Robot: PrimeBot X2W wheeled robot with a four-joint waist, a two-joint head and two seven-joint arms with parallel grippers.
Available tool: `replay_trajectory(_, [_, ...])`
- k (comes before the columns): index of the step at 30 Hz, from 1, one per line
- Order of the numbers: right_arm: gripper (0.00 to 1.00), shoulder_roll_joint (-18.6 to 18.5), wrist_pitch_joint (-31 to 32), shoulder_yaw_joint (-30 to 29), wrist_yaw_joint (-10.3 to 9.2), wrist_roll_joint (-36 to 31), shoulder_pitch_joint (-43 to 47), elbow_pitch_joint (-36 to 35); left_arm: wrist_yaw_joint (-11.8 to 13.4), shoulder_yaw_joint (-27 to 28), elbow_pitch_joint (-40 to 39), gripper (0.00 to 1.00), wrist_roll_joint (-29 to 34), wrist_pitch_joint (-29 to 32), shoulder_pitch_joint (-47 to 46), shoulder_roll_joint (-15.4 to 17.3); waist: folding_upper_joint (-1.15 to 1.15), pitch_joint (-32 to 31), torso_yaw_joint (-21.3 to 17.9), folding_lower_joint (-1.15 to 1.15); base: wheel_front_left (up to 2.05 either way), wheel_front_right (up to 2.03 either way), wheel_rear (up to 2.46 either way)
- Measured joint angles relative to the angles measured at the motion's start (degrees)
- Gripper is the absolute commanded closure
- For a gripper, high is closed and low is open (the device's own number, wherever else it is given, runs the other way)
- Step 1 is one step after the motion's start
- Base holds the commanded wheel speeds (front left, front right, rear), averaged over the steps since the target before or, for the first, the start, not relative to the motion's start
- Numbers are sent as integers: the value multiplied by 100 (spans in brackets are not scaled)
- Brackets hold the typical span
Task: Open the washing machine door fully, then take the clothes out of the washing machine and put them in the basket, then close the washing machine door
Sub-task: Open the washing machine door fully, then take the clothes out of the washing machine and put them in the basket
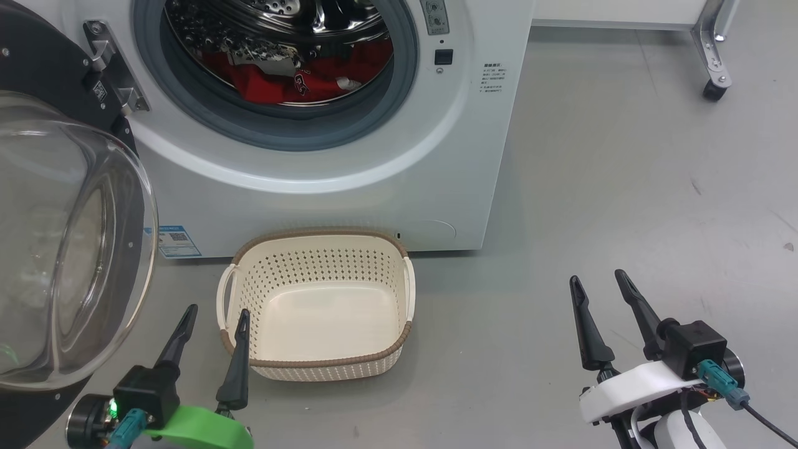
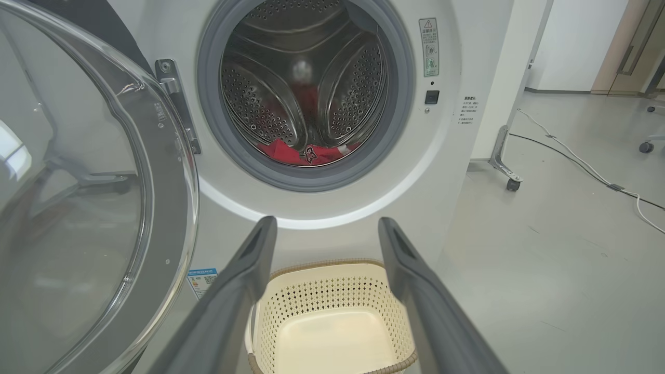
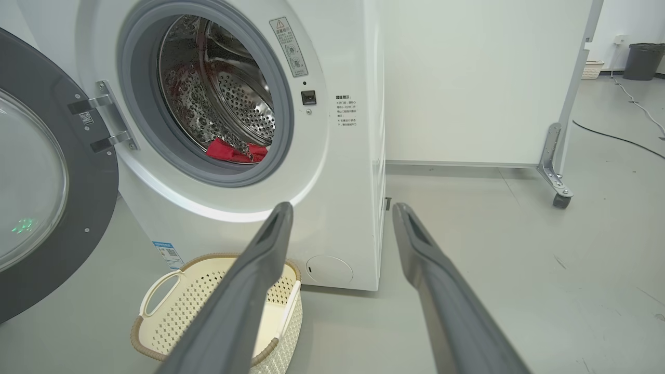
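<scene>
The white washing machine (image 1: 374,187) stands ahead with its door (image 1: 68,249) swung wide to the left, glass bowl bulging toward me. Red clothes (image 1: 299,78) lie at the bottom of the steel drum, also seen in the left wrist view as clothes (image 2: 306,151) and in the right wrist view as clothes (image 3: 234,151). The cream basket (image 1: 315,249) sits empty on the floor before the machine. My left gripper (image 1: 215,310) is open just left of the basket. My right gripper (image 1: 597,277) is open over bare floor to the right.
A white panel on a castor leg (image 1: 714,87) stands right of the machine. Cables (image 2: 582,166) trail across the grey floor further right. A bin (image 3: 643,59) and another small basket (image 3: 592,68) sit far off by the wall.
</scene>
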Motion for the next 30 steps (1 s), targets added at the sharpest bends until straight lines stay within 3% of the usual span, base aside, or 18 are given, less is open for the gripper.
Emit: replay_trajectory(30, [0,0,0,-44,1,-2,1,-89,60,-59,-70,0,1,115,0,-67,0,-9,-8,0,7,-7,0])
